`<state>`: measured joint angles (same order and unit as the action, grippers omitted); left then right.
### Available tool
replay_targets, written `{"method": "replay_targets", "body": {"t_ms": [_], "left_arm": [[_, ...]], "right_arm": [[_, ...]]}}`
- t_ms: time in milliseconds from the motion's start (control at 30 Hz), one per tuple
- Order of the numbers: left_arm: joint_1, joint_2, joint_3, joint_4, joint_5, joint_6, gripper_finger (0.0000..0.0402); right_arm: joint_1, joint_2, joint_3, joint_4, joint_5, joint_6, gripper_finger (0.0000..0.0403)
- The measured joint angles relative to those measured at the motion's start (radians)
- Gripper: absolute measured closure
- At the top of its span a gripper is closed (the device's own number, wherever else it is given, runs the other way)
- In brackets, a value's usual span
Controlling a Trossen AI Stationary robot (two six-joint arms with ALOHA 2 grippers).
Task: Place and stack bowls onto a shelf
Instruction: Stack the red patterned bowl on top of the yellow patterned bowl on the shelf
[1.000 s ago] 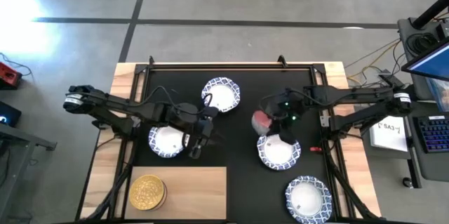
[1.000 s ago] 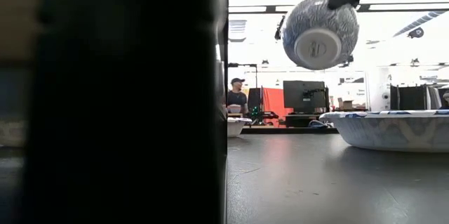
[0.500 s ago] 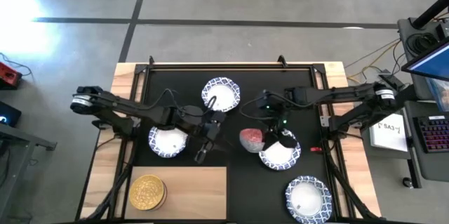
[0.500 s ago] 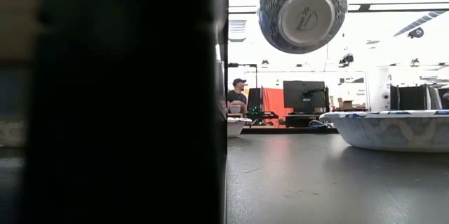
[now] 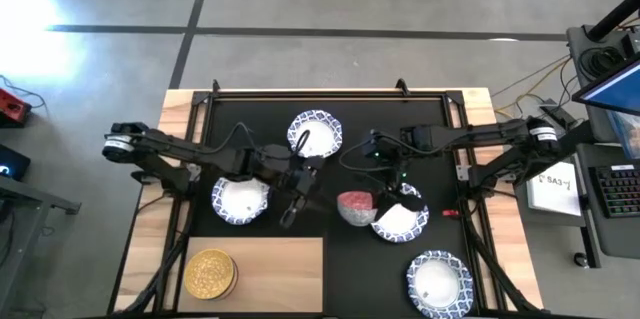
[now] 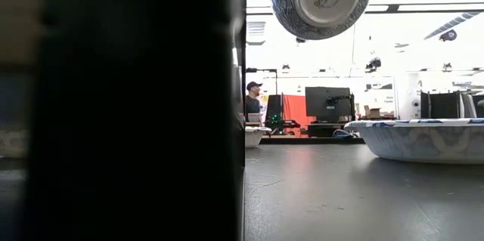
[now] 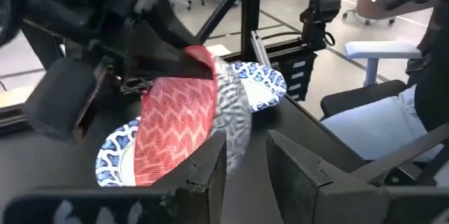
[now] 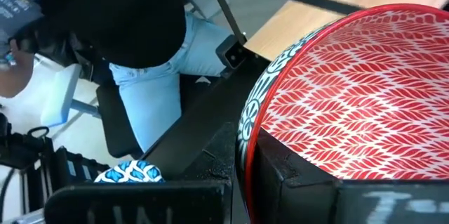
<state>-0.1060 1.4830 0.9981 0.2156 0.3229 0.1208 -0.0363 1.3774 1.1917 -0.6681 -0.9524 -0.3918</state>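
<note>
My right fingers (image 5: pixel 372 199) clamp the red-pink bowl (image 5: pixel 356 207) by its rim, tilted above the bench (image 5: pixel 330 234); left fingers (image 5: pixel 291 211) open, empty, close beside it.

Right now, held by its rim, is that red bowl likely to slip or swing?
Probably rigid: the red bowl hangs tilted without sagging. The right tool pinches only one rim edge, so it may pivot. It looks glazed, so likely slippery.

arms: dark, slender, jointed | cables: black, looping | wrist collars: pale | right arm: green light
</note>
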Motion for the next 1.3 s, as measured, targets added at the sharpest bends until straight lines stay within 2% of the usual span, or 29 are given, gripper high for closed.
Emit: {"method": "replay_targets", "body": {"t_ms": [333,533,833,1300], "left_arm": [[0.007,0.0,0.0,0.038,0.001,0.042,0.0243],[0.013,0.0,0.0,0.051,0.004,0.077,0.022],[0.012,0.025,0.0,0.1,0.078,0.079,0.0225],[0.012,0.055,0.0,0.139,0.168,0.055,0.0273]], "right_arm": [[0.014,0.001,0.025,0.022,-0.002,-0.055,0.039],[0.024,0.001,0.028,0.067,-0.023,-0.074,0.039],[0.023,0.001,0.028,0.139,-0.023,-0.147,0.039],[0.024,0.042,0.028,0.15,-0.039,-0.241,0.039]]}}
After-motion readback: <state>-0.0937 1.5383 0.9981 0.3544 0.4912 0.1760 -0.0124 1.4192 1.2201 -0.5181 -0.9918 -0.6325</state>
